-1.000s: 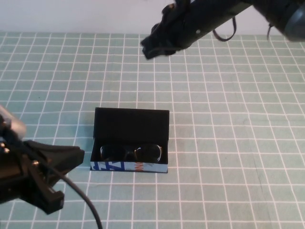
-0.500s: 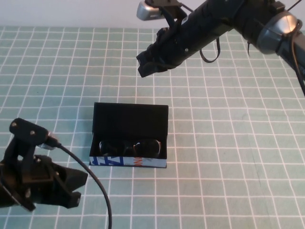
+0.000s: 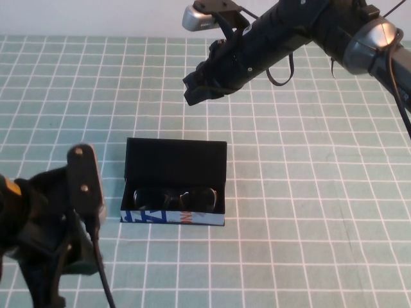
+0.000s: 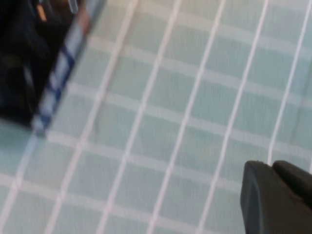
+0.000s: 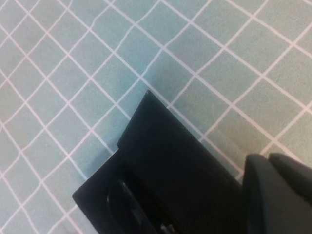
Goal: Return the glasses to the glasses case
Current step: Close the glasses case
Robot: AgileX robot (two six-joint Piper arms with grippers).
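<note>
Since a second ago the left arm has swung down at the near left of the desk [image 3: 321, 192], its wrist now beside the case [image 3: 174, 186], while the right arm has drawn a little lower and nearer over the far side; the case and its contents lie as they did.

The case sits open at mid-desk, its flat lid standing up at the back and its light blue printed front facing the robot. The glasses [image 3: 173, 198] lie inside it, lenses up, frame running along the case's length and fitting within its walls.

The left end effector [image 4: 278, 195] is down at the near left, just beside the case's left end and not touching it; only a dark tip of it shows in the left wrist view, and I cannot tell whether it is open or closed. That view also catches the blue front edge of the case, blurred.

The right end effector [image 3: 198, 88] hangs in the air beyond the case, well apart from it, holding nothing. Its fingers look drawn together. The right wrist view looks down on the raised lid and the dark lining.
</note>
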